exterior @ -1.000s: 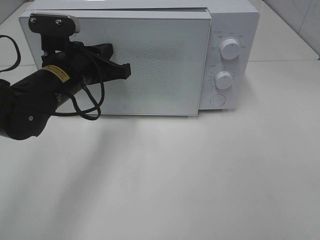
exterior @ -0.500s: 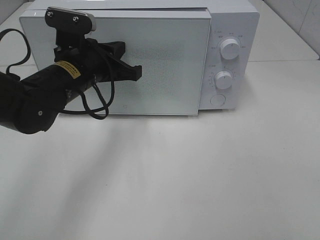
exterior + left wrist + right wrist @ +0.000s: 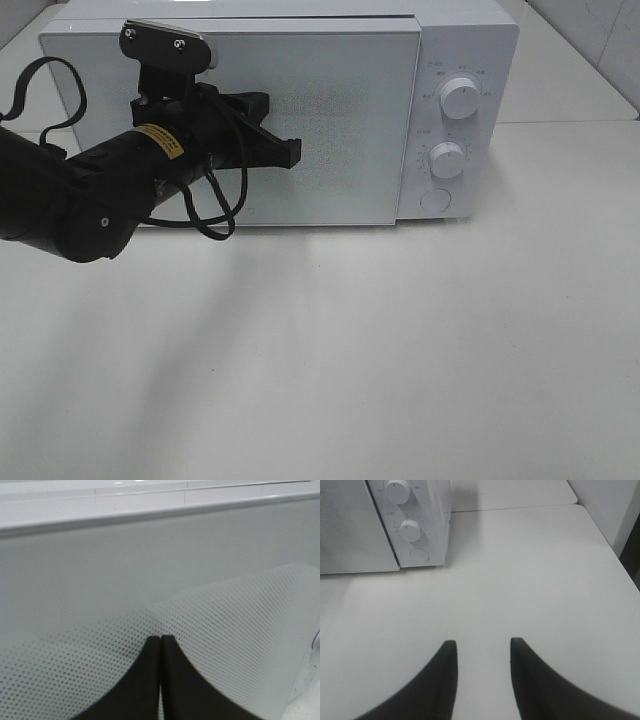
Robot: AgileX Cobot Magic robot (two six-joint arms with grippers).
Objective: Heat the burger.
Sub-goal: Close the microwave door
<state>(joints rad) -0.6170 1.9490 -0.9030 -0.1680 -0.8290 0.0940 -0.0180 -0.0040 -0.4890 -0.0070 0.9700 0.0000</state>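
So the left gripper [image 3: 291, 152] has its jaws pressed together with nothing in them. Its tip is right in front of the white microwave [image 3: 470, 40], about mid-way across the dotted door [image 3: 350, 120], though I can't tell if it's touching. The right gripper [image 3: 481, 642] hangs over the bare desk [image 3: 400, 350] with its jaws apart, also empty. The burger doesn't show in any view, so I can't tell where it is.
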